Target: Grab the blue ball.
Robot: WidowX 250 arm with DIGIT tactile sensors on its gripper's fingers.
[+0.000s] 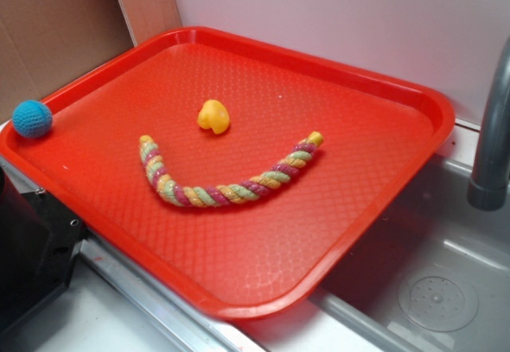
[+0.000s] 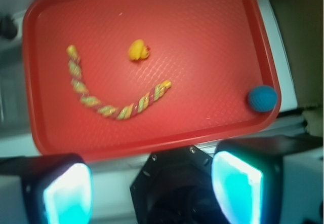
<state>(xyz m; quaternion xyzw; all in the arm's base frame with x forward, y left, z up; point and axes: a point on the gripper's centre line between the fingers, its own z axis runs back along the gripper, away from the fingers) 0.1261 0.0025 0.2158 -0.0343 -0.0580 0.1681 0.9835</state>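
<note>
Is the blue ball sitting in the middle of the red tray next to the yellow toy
No, the blue ball rests against the tray's corner rim, well apart from the yellow toy near the middle.

A red plastic tray with a textured floor and raised rim (image 1: 414, 101) carries three things. A small yellow duck-like toy (image 1: 213, 116) sits near its middle, just above a curved, multicoloured twisted rope (image 1: 227, 181). A small turquoise-blue crocheted ball (image 1: 32, 119) rests against the rim at one corner, well apart from both.

Yellow toy (image 1: 213, 116) and twisted rope (image 1: 227, 175) on red tray (image 1: 382, 113)
</note>
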